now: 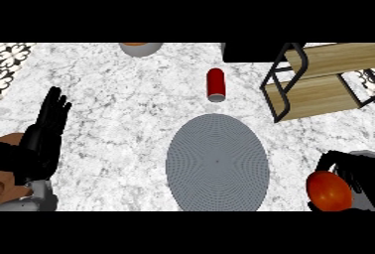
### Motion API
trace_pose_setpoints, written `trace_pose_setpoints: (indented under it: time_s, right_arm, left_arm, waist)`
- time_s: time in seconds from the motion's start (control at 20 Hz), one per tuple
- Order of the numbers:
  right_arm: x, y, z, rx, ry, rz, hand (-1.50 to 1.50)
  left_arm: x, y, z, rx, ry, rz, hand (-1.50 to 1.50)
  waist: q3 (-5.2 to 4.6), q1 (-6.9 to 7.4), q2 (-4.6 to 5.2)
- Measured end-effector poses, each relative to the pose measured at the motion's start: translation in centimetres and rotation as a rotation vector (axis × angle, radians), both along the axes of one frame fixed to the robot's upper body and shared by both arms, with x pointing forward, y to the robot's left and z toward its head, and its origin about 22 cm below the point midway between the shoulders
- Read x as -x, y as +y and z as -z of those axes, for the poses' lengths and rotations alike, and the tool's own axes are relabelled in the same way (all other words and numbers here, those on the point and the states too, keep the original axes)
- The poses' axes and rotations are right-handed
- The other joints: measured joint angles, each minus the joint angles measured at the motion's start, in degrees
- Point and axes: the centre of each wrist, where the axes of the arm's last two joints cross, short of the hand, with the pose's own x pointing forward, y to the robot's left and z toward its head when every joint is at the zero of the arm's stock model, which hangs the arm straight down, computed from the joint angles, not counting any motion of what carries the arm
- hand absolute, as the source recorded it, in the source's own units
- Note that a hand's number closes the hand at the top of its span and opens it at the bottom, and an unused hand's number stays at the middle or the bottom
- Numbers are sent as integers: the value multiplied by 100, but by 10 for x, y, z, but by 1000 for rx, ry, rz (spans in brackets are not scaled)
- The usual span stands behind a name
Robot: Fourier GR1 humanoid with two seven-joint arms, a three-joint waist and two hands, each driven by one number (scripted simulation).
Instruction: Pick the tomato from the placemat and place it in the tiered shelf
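My right hand [350, 171] sits in the lower right of the frame, its fingers [331, 161] curled round the tomato [329, 191], which is off the placemat and held just to its right. The grey oval placemat [217, 162] lies in the lower middle of the marble bench [124, 99] with nothing on it. The tiered shelf [322, 79], black frame with wooden boards, stands in the upper right, well apart from the tomato. A red can [215, 85] lies on its side just above the placemat, between it and the frame's top. A grey bowl [141, 48] with something orange inside is cut by the upper edge, left of centre. My left hand [44, 141] rests at the left edge, fingers straight, pressed together and pointing up the frame, holding nothing.
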Motion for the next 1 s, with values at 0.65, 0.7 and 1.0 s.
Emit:
trace_pose_setpoints:
  time_s: [0.65, 0.7, 1.0]
  right_arm:
    - [7, -43, -128, -134, -273, 287, 150]
    - [7, -46, -129, -134, -279, 298, 150]
    - [-19, -71, -147, -150, -314, 358, 150]
  left_arm:
    - [-2, 0, -1, 0, -1, 14, 0]
    - [-2, 2, -1, 0, 0, 17, 0]
    - [-2, -3, -3, 0, -5, 30, 0]
  waist:
    - [2, 87, 21]
    - [2, 93, 23]
    - [5, 134, 31]
